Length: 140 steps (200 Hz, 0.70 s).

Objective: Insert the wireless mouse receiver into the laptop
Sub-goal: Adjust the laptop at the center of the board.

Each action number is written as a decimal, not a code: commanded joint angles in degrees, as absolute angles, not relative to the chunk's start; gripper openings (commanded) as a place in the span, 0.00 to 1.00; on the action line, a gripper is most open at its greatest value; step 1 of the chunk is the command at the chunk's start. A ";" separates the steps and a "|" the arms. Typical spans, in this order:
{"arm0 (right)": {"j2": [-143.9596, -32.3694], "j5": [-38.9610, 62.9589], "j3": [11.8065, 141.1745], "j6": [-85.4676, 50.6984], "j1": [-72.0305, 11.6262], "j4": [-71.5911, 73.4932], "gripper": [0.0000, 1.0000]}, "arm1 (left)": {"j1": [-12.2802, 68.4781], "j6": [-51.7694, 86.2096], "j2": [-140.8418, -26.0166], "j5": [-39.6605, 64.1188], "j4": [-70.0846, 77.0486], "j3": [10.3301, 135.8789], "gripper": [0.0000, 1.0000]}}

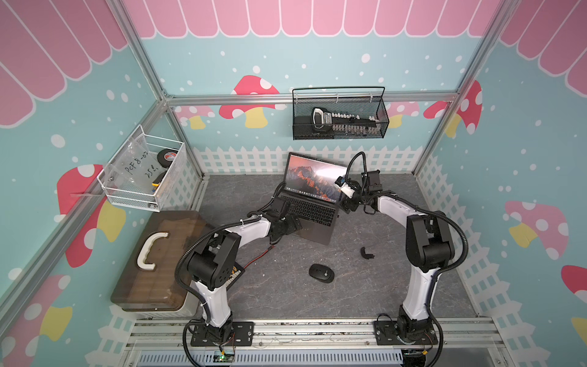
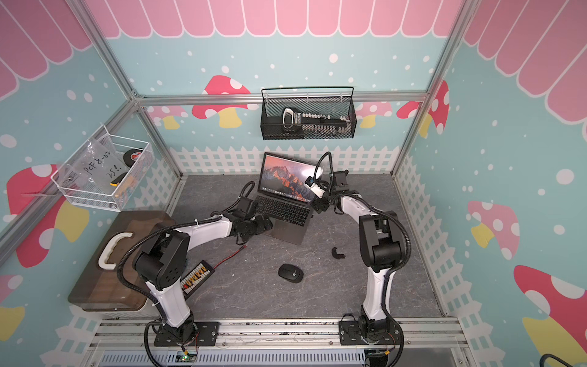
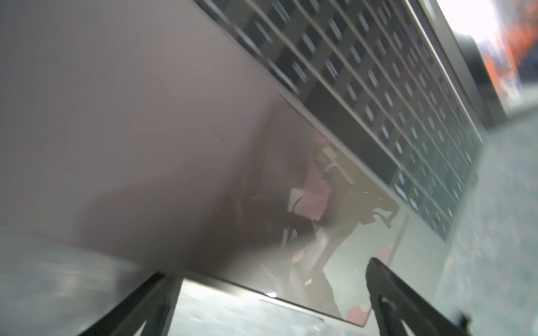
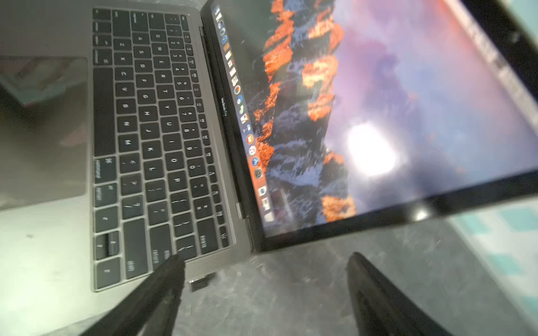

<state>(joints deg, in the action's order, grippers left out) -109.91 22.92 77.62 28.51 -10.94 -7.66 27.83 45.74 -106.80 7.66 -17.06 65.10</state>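
Both spread apart, left end effector [image 3: 267, 269] and right end effector [image 4: 266, 257] flank the laptop [image 1: 313, 209]; white basket [image 1: 127, 198] holds tape [image 1: 168, 157], black basket [image 1: 341, 132] a tool [image 1: 320, 119].

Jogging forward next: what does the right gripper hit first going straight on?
Likely the laptop at its screen corner; depth unclear. The open right gripper has one finger beside the wireless mouse receiver.

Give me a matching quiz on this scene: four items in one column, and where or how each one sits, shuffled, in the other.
1 wireless mouse receiver
2 computer mouse
3 wooden case
4 black mesh basket

A hung on the back wall
B at the laptop's side edge
C lying alone on the grey tabletop
D white handle on top

Pairs: 1-B, 2-C, 3-D, 4-A.
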 commanded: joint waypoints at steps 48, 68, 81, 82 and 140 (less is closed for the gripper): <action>-84.61 -0.05 53.96 -18.08 -10.02 1.87 0.99 | 25.42 42.42 -102.35 6.28 -26.78 64.55 0.99; -81.48 2.10 48.08 -31.64 -10.04 0.82 0.99 | 22.28 36.80 -102.18 0.80 -28.48 67.91 1.00; -80.61 3.38 45.44 -37.09 -10.11 -0.07 0.98 | 18.59 34.54 -105.01 -1.39 -28.75 71.29 1.00; -80.56 3.35 44.96 -38.14 -10.06 -0.08 0.99 | 18.30 34.36 -105.33 -1.53 -28.88 71.64 1.00; -81.27 8.51 41.48 -40.96 -10.16 -2.52 0.98 | 12.41 27.33 -122.89 3.32 -32.03 89.16 1.00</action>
